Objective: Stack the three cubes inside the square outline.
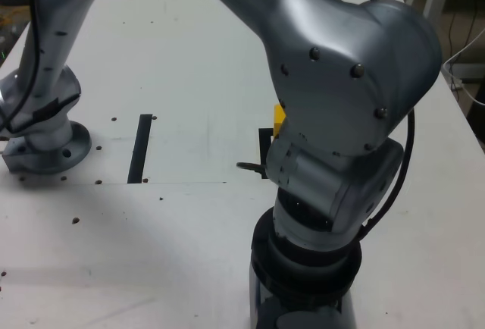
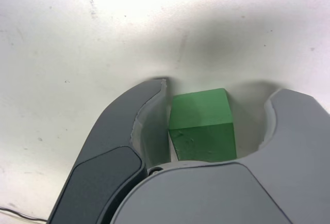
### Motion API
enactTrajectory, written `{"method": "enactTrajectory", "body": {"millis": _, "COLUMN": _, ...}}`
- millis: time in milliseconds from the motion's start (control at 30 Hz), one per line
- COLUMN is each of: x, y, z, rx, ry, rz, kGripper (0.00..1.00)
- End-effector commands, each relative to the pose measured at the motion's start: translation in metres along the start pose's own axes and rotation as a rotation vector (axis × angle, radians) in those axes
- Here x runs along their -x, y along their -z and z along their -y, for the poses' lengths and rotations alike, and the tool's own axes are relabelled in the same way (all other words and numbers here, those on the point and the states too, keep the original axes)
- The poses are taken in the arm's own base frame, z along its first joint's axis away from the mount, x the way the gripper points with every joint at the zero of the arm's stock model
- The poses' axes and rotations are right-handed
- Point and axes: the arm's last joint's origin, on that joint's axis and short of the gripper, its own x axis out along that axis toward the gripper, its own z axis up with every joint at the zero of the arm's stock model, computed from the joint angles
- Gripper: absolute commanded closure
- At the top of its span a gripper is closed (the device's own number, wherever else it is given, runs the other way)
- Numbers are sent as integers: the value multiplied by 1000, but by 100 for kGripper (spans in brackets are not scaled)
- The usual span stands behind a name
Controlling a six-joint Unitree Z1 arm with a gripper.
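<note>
Green cube [image 2: 202,126]: matte, plain, resting on the white table [image 2: 77,38]. It sits between the two dark grey jaws of the gripper [image 2: 214,118] in the wrist view. One jaw lies just beside the cube's side, with only a thin sliver of space showing; the other jaw stands apart from it, with a visible gap of white surface between. The jaws are partly closed around the cube but not clamped on it. The cube's top face and one side face show; small scuffs mark the side face.

Yellow cube [image 1: 280,119]: only a small corner shows in the exterior view, the rest hidden behind the arm. It appears at the top of a short black segment, part of the square outline [image 1: 264,151], most of which the arm also covers. How the cube sits relative to the outline cannot be told.

Red cube: not identifiable in either view.

Arm [image 1: 341,79]: silver-grey, filling the exterior view's right half, with its wrist bent down toward the table. Its base [image 1: 45,143] stands at the exterior view's left.

Black strip [image 1: 141,147]: a straight line on the table, between the base and the outline.
</note>
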Motion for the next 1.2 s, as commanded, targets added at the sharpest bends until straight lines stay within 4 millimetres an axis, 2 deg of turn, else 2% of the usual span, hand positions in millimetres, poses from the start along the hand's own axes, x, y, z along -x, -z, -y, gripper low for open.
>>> {"method": "enactTrajectory", "body": {"millis": 0, "x": 1, "y": 1, "z": -2, "rx": 0, "ry": 0, "rz": -1, "kGripper": 84}}
{"method": "enactTrajectory", "body": {"millis": 133, "x": 3, "y": 1, "z": -2, "rx": 0, "ry": 0, "rz": 1, "kGripper": 92}}
{"method": "enactTrajectory", "body": {"millis": 400, "x": 6, "y": 4, "z": -4, "rx": 0, "ry": -5, "rz": -5, "kGripper": 96}}
{"method": "enactTrajectory", "body": {"millis": 500, "x": 13, "y": 9, "z": -9, "rx": 0, "ry": -21, "rz": -2, "kGripper": 96}}
{"method": "enactTrajectory", "body": {"millis": 600, "x": 29, "y": 14, "z": -18, "rx": -2, "ry": -29, "rz": 8, "kGripper": 96}}
{"method": "enactTrajectory", "body": {"millis": 733, "x": 59, "y": 21, "z": -42, "rx": -16, "ry": -17, "rz": 18, "kGripper": 96}}
{"method": "enactTrajectory", "body": {"millis": 900, "x": 91, "y": 27, "z": -82, "rx": -50, "ry": -13, "rz": 18, "kGripper": 96}}
{"method": "enactTrajectory", "body": {"millis": 1167, "x": 114, "y": 20, "z": -137, "rx": -100, "ry": -24, "rz": -3, "kGripper": 96}}
